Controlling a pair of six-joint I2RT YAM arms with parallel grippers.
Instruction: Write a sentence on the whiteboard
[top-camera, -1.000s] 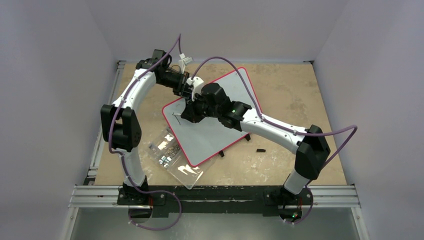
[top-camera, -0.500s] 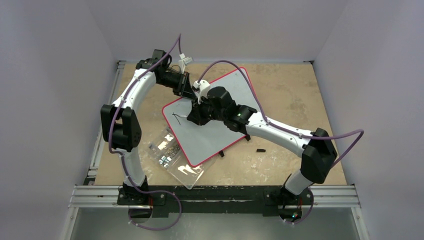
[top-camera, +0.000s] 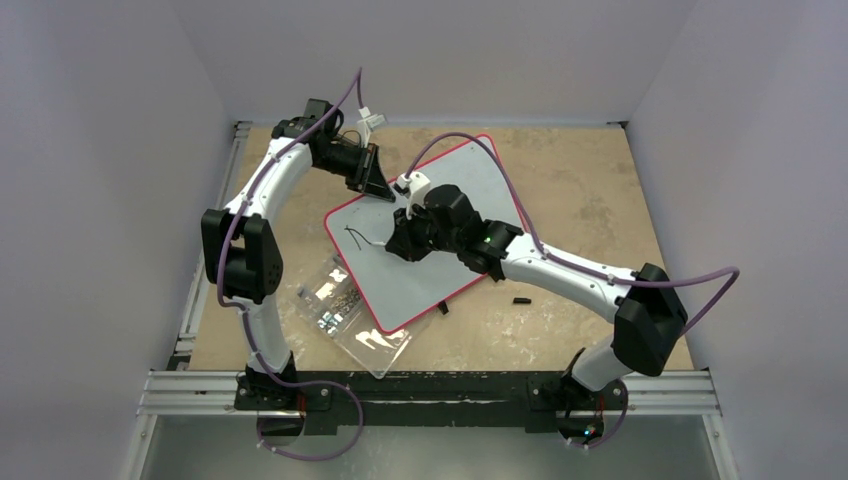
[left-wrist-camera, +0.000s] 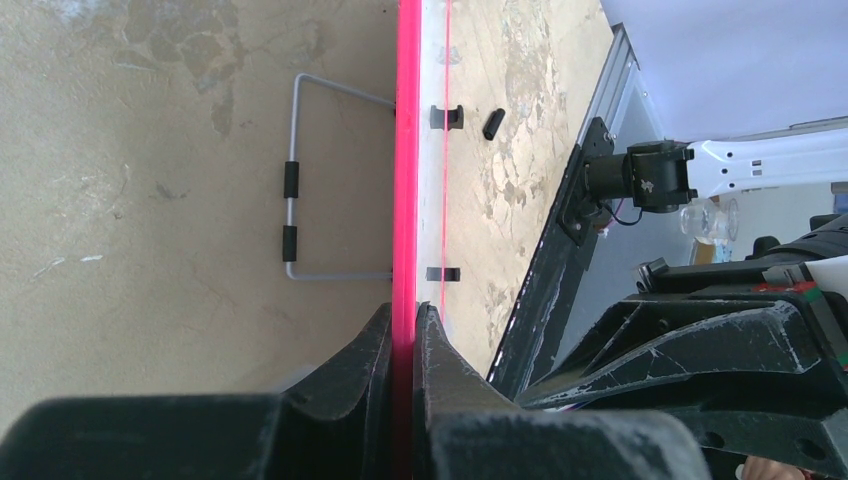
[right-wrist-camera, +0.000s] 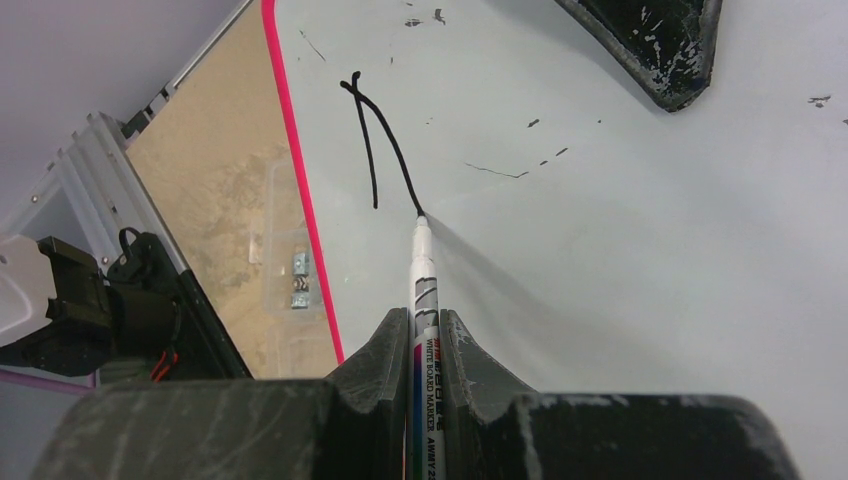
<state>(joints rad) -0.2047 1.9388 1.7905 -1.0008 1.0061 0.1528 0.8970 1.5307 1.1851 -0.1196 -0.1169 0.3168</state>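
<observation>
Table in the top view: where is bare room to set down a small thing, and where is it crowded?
The widest bare patch of the table lies right of the whiteboard, up to the right wall. The near-right strip is free save a small black piece. Left of the board is crowded: clear box and left arm.

In my right wrist view the marker runs off the bottom edge between the fingers of my right end effector, its print cut short. One finger of my left end effector is clipped by the top edge. From above, my right end effector hides the marker and the whiteboard beneath it, and the black strokes are too small to read. My left wrist view shows the board edge-on, its writing face hidden. A small black piece on the counter is too small to identify, as are the clear box's contents.
</observation>
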